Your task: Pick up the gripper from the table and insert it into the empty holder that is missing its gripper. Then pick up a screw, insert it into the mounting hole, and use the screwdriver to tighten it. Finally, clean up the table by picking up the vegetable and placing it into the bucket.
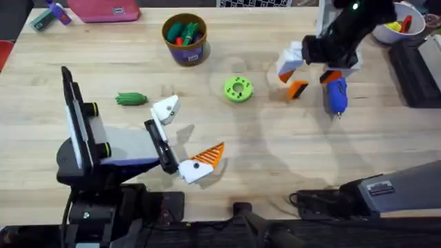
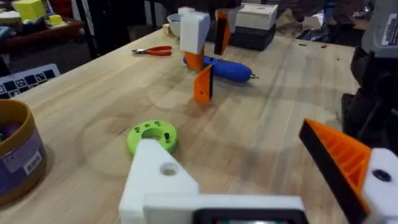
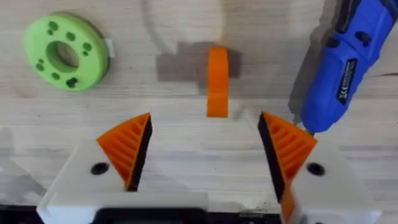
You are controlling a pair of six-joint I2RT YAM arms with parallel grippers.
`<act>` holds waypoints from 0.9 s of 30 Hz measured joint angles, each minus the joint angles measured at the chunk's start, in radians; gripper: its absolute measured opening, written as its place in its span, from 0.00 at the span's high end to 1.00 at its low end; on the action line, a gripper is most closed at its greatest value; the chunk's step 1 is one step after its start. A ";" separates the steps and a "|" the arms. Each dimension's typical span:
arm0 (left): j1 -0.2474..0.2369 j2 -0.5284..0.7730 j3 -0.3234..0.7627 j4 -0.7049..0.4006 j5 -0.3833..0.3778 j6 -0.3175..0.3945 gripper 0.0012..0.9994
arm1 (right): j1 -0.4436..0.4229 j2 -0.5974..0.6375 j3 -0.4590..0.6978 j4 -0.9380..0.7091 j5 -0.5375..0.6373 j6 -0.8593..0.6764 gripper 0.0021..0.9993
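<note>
The bucket (image 1: 185, 38) near the table's (image 1: 275, 158) far edge holds green, red and orange toys, while the vegetable (image 1: 131, 99), green disc (image 1: 238, 89), gripper (image 1: 298, 89) and screwdriver (image 1: 335, 95) lie mid-table, the holder (image 1: 166, 109) sits bare on the empty, open left fingers (image 1: 180, 136), and the right fingers (image 3: 205, 152) hover spread and empty above the gripper.

Green disc (image 1: 238, 89), red pliers (image 2: 153, 51)

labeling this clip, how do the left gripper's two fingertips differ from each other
On the left gripper, one fingertip is a plain white holder with an empty mounting hole, while the other fingertip carries an orange ribbed wedge. In the left wrist view, the holder ends blunt and white; the other fingertip ends in an orange point edged in black. Both sit on white angular blocks, spread wide apart.
</note>
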 joint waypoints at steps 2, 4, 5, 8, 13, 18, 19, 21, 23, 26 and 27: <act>0.000 0.000 0.000 0.000 0.000 0.000 0.01 | -0.011 0.000 -0.032 0.022 0.000 -0.001 0.03; 0.000 0.000 0.000 0.000 0.000 0.000 0.01 | -0.021 0.000 -0.058 0.036 0.000 0.000 0.05; 0.000 0.000 0.000 0.000 0.000 0.000 0.01 | -0.026 0.000 -0.070 0.043 0.000 0.000 0.05; 0.000 0.000 0.000 0.000 0.000 0.000 0.01 | -0.034 0.000 -0.087 0.059 0.001 -0.001 0.07; 0.000 0.000 0.000 0.000 0.000 0.000 0.01 | -0.028 0.014 -0.089 0.108 0.001 -0.014 0.11; 0.000 0.000 0.000 0.000 0.000 0.000 0.01 | -0.017 0.069 -0.089 0.120 0.020 -0.033 0.13; 0.000 0.000 0.000 0.000 0.000 0.000 0.01 | -0.015 0.078 -0.090 0.121 0.022 -0.034 0.13; 0.000 0.000 0.000 0.000 0.000 0.000 0.01 | -0.014 0.085 -0.090 0.120 0.024 -0.039 0.16; 0.000 0.000 0.000 0.000 0.000 0.000 0.01 | -0.014 0.084 -0.090 0.120 0.027 -0.042 0.20; 0.000 0.000 0.000 0.000 0.000 0.000 0.01 | -0.014 0.084 -0.090 0.115 0.030 -0.043 0.30; 0.000 0.000 0.000 0.000 0.000 0.000 0.01 | -0.014 0.084 -0.090 0.115 0.031 -0.045 0.35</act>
